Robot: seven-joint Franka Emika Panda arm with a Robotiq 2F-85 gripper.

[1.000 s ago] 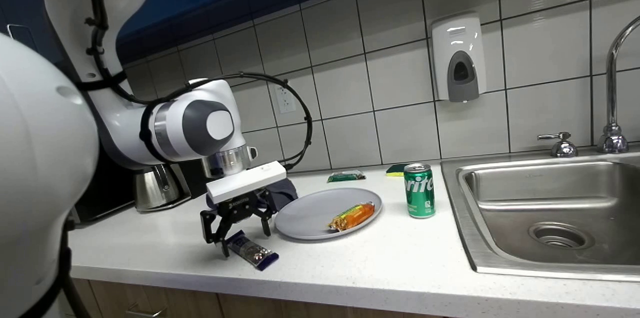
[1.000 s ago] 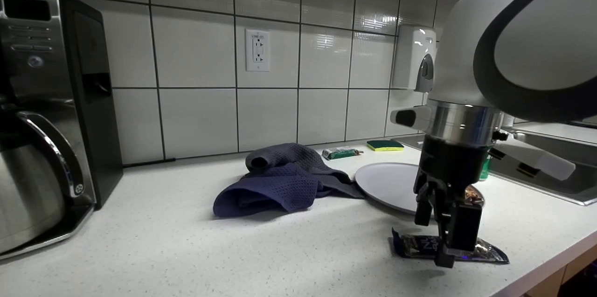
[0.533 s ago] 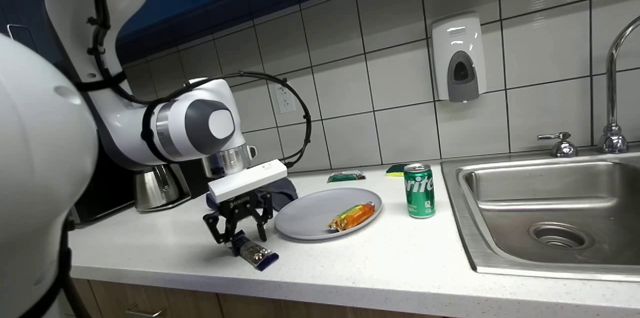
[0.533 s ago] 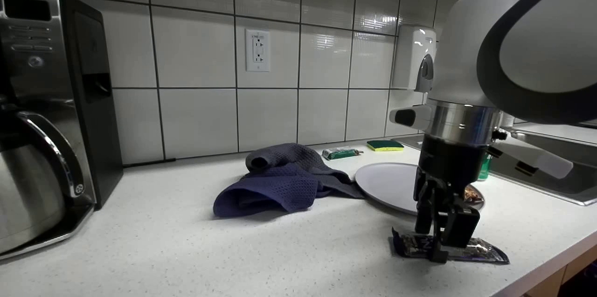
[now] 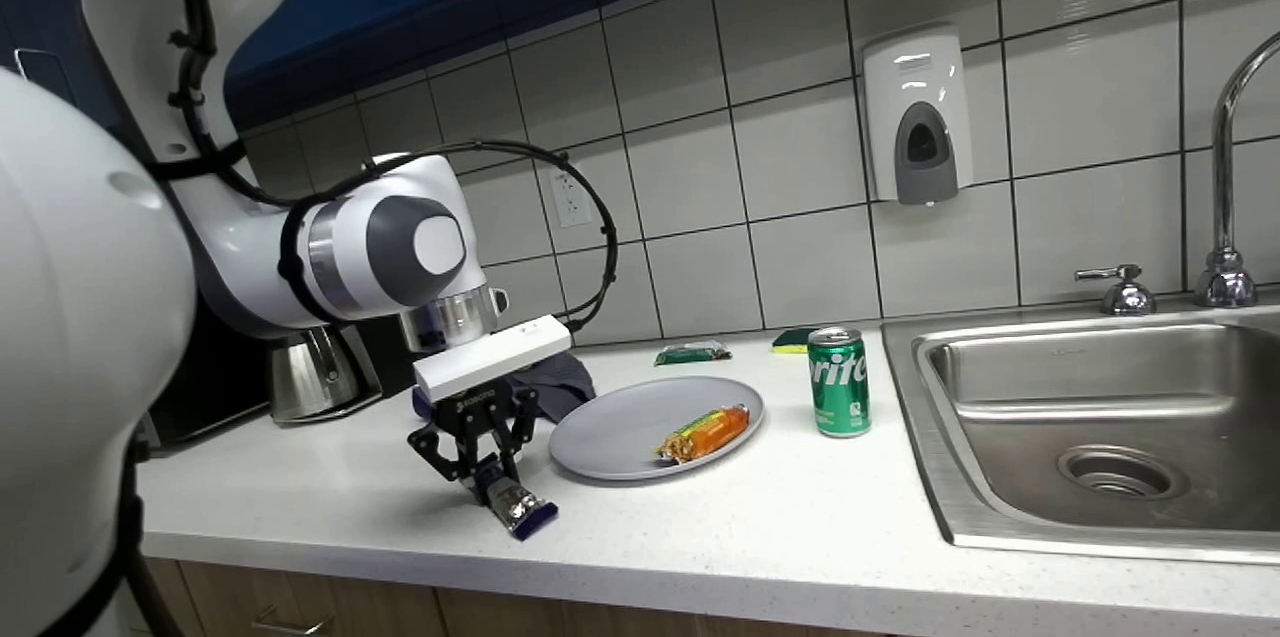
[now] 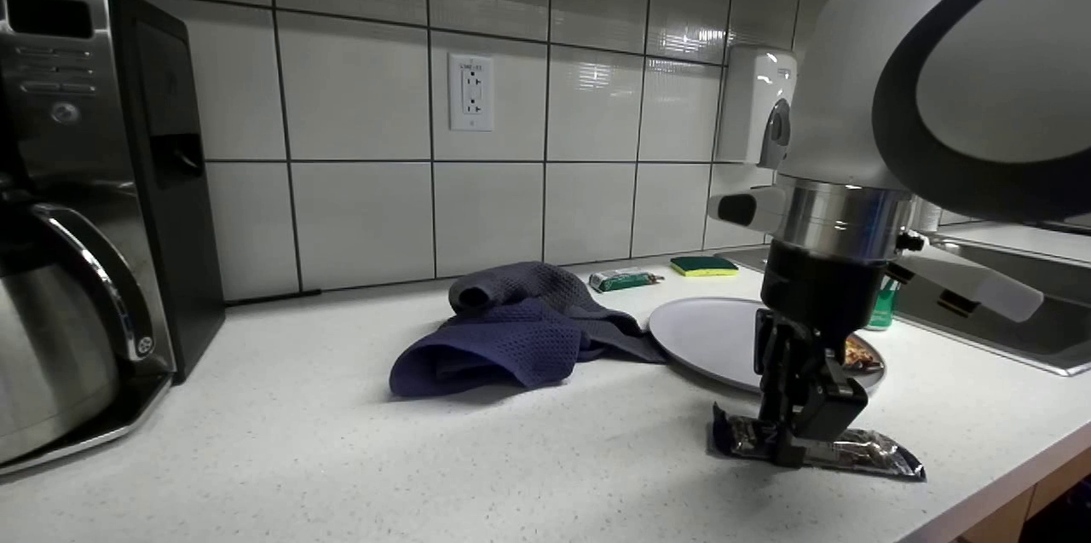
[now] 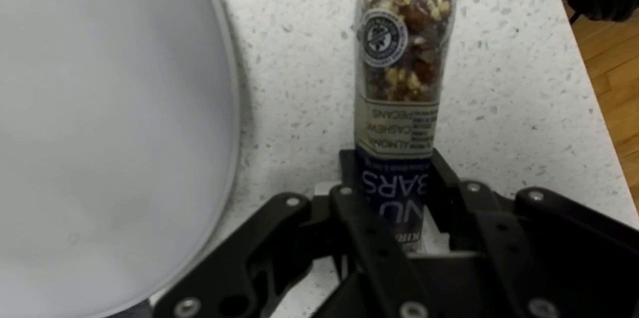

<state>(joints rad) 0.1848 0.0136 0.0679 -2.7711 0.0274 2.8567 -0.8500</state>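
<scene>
Beside the round grey plate [image 5: 605, 429], the black two-fingered tool [image 7: 393, 170], spread a second ago, now grips the slim navy-and-clear plastic-wrapped nut bar [image 7: 402, 78], which looks secured.

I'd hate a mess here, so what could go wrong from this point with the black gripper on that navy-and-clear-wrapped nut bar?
The black two-fingered gripper pinches the oblong plastic-wrapped nut bar off-centre, so the longer free end might sag or twist. Its glossy wrapper may let it slip. The round gray plate sits close beside the gripper, so a sideways move could bump it and shift the orange-wrapped snack on it.
</scene>
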